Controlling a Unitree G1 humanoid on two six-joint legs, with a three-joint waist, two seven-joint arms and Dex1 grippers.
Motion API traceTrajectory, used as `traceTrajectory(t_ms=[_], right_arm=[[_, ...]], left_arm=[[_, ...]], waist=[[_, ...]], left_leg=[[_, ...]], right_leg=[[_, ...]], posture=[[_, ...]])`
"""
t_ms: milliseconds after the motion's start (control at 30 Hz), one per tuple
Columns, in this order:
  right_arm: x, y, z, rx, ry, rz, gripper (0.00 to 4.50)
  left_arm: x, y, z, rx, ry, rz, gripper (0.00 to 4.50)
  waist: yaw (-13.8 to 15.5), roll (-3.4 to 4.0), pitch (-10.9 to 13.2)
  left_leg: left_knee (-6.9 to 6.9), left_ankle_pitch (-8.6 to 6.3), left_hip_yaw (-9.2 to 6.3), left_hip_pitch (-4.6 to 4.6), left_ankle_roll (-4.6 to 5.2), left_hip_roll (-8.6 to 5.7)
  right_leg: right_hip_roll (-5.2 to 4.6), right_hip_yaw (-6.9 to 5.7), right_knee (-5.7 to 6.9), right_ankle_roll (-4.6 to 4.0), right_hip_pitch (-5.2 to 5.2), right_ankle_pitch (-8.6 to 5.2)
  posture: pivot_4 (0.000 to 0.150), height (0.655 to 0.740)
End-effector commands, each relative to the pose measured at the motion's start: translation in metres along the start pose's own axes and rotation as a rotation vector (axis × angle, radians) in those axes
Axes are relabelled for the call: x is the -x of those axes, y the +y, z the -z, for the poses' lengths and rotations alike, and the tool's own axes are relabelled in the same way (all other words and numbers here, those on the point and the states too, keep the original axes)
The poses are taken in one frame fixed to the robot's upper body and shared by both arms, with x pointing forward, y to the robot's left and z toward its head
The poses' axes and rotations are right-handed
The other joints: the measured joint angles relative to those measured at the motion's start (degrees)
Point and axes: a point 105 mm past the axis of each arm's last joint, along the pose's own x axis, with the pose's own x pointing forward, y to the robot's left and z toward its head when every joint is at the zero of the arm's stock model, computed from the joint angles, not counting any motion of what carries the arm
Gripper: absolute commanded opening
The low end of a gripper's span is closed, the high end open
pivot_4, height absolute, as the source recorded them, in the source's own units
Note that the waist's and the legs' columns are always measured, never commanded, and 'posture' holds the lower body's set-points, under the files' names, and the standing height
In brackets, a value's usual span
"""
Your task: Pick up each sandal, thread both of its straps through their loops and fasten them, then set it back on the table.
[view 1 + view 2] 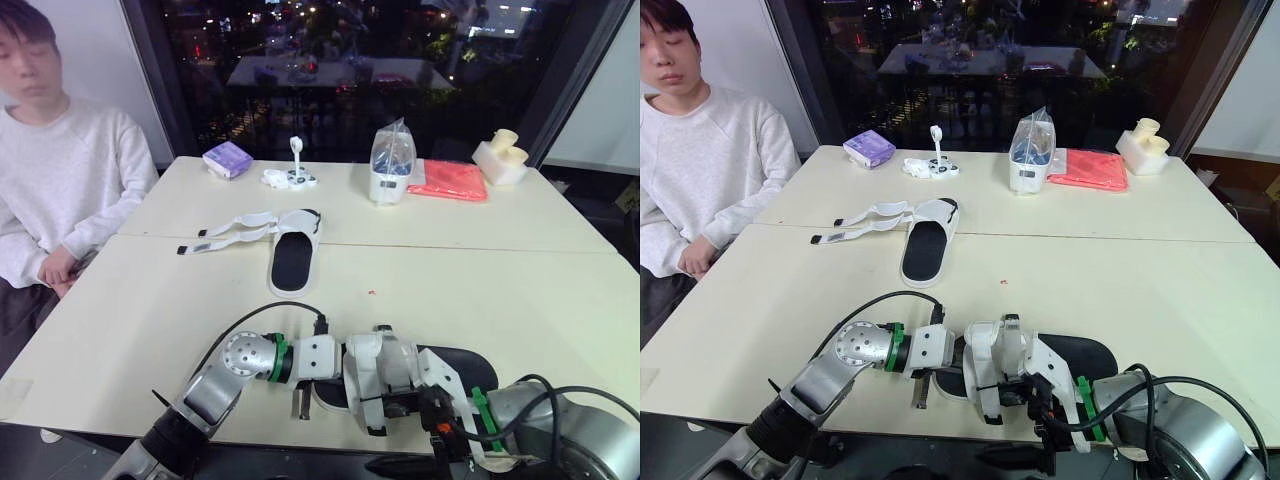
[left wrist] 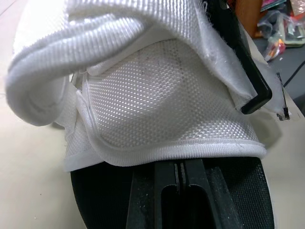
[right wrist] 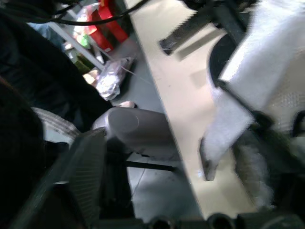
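- Near sandal (image 1: 460, 362): at the near edge of the table (image 1: 500, 300), black sole flat on the top, caught between both grippers.
- From the head: left gripper (image 1: 325, 385) reaching in at the sandal's white upper, right gripper (image 1: 400, 407) at the white straps.
- From the left wrist instead: close on the white mesh upper (image 2: 162, 95), with a black loop (image 2: 248, 81) at its side. Fingers (image 2: 167, 191) pressed together over the black insole, tips hidden under the mesh. Cannot tell whether anything is pinched.
- From the right wrist: fingers (image 3: 81, 176) spread wide, a loose white strap (image 3: 224, 138) hanging over the table top. Floor clutter beyond, with a crumpled clear bag (image 3: 112, 78).
- Far sandal (image 1: 292, 262): past mid-table, sole down, both of its straps (image 1: 235, 225) undone and splayed out flat towards the robot's left.
- Two pale tables pushed together with a seam between. Dark window with city lights behind. A seated person (image 1: 60, 180) in a white sweatshirt at the robot's left.
- At the far edge: a white tub (image 1: 390, 185) topped by a clear bag, contents unclear. Also a purple packet (image 1: 228, 158), a red cloth (image 1: 447, 180) and a cream holder (image 1: 500, 158).
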Motion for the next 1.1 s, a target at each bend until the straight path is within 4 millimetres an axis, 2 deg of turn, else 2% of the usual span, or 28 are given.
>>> traceTrajectory(t_ms=[33, 167, 300, 433, 500, 700, 867, 1033, 1100], right_arm=[[-0.002, -0.001, -0.005, 0.008, -0.013, 0.004, 2.05], [-0.003, 0.001, -0.001, -0.013, 0.005, -0.004, 0.04], [0.000, 0.003, 0.012, -0.055, 0.064, -0.015, 0.04], [0.004, 0.035, 0.031, -0.025, 0.178, -0.195, 0.04], [0.006, 0.044, 0.036, 0.000, 0.208, -0.254, 0.04], [0.012, 0.062, 0.034, 0.072, 0.235, -0.364, 0.04], [0.024, 0.059, 0.011, 0.171, 0.216, -0.347, 0.04], [0.041, 0.047, -0.035, 0.253, 0.132, -0.282, 0.04], [0.049, 0.037, -0.059, 0.285, 0.088, -0.246, 0.04]], left_arm=[[-0.005, -0.023, 0.028, 0.101, 0.093, 0.074, 0.00], [-0.005, -0.026, 0.028, 0.109, 0.091, 0.073, 0.00], [-0.006, -0.030, 0.027, 0.109, 0.090, 0.075, 0.00], [-0.005, -0.038, 0.026, 0.102, 0.092, 0.097, 0.00], [-0.004, -0.042, 0.026, 0.103, 0.096, 0.107, 0.00], [0.001, -0.056, 0.033, 0.086, 0.145, 0.151, 0.00], [0.002, -0.067, 0.044, 0.039, 0.196, 0.197, 0.00], [-0.005, -0.071, 0.052, -0.014, 0.210, 0.232, 0.00], [-0.009, -0.072, 0.054, -0.030, 0.208, 0.250, 0.00]], waist=[[0.0, 0.01, 0.0], [0.0, 0.02, 0.0], [0.0, 0.02, 0.0], [0.1, 0.04, 0.0], [0.1, -0.07, 0.0], [0.0, 0.04, 0.0], [0.0, 0.04, 0.0], [0.0, 0.06, 0.0], [0.1, 0.07, 0.0]], left_leg=[[0.00, 0.00, 0.00, 0.00, 0.00, 0.00], [-0.01, 0.16, 0.00, -0.03, -0.33, 0.00], [-0.01, 0.13, 0.01, -0.03, -0.36, 0.00], [-0.02, 0.07, 0.01, -0.04, -0.34, -0.02], [-0.01, -0.02, 0.00, -0.04, -0.29, -0.01], [0.00, -0.02, 0.02, -0.02, -0.30, -0.02], [-0.01, -0.11, 0.01, -0.01, -0.45, -0.01], [0.00, -0.13, 0.00, 0.09, -0.44, -0.01], [0.00, -0.23, -0.02, 0.10, -0.29, -0.01]], right_leg=[[0.00, 0.00, 0.00, 0.00, -0.01, 0.00], [0.00, -0.02, 0.00, 0.01, -0.02, 0.00], [0.00, -0.03, -0.01, 0.02, -0.02, -0.01], [-0.01, -0.03, -0.01, 0.09, -0.02, -0.06], [0.00, -0.03, -0.01, 0.21, -0.01, -0.15], [-0.01, -0.08, -0.05, 0.27, 0.02, -0.20], [-0.01, -0.08, -0.06, 0.28, 0.04, -0.22], [-0.02, -0.08, -0.07, 0.26, 0.16, -0.20], [-0.03, -0.09, -0.07, 0.25, 0.18, -0.20]], posture=[[0.150, 0.7400], [0.150, 0.7400], [0.150, 0.7400], [0.150, 0.7400], [0.150, 0.7400], [0.150, 0.7400], [0.150, 0.7400], [0.150, 0.7400], [0.150, 0.7400]])
